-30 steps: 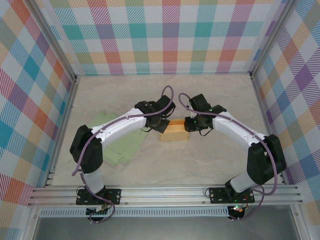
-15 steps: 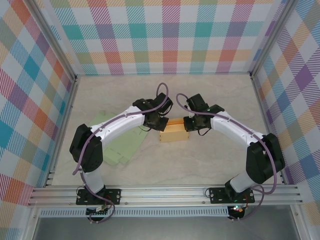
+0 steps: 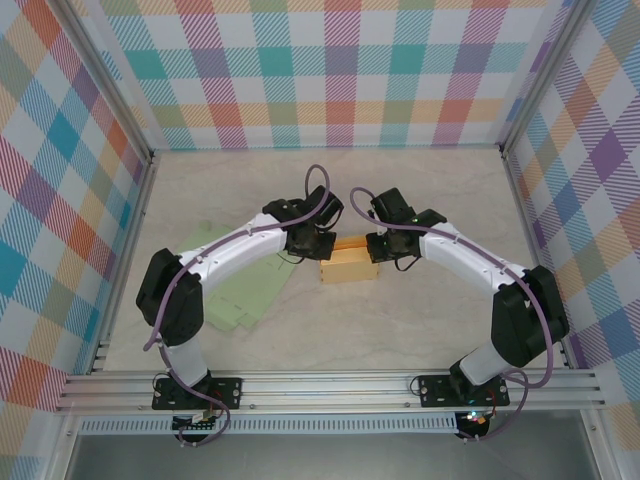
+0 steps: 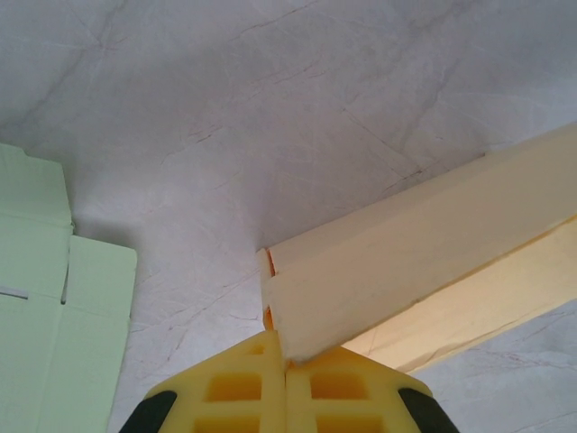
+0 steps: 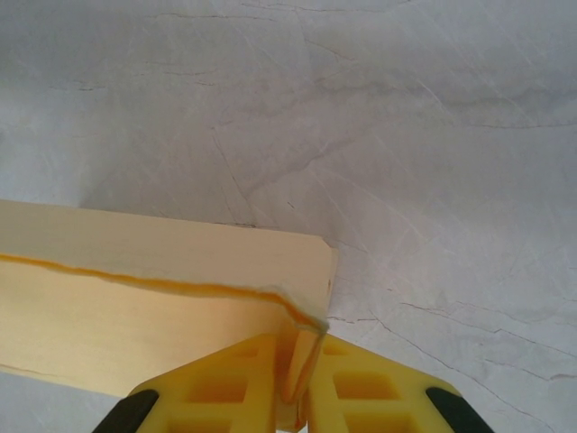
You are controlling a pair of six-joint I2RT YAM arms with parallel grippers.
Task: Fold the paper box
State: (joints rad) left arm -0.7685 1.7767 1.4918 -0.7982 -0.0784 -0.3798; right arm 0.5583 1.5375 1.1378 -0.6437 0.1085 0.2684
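Observation:
The paper box (image 3: 348, 268) is a pale yellow, partly folded carton lying at the middle of the table. My left gripper (image 3: 322, 248) is at its left end and my right gripper (image 3: 374, 250) at its right end. In the left wrist view the yellow fingers (image 4: 234, 388) are pressed together, with the corner of a cream box panel (image 4: 406, 262) pinched at their seam. Seen from the right wrist, the right gripper (image 5: 296, 365) is shut on a folded edge of the box wall (image 5: 135, 298), which runs away to the left.
Flat light green paper sheets (image 3: 245, 285) lie on the table left of the box, under my left arm; their edge shows in the left wrist view (image 4: 54, 316). Checked walls enclose the marble table (image 3: 420, 190) on three sides.
The right jaws have closed tighter on the box's edge. Both wrists have shifted slightly over the box ends. The box has stayed in place.

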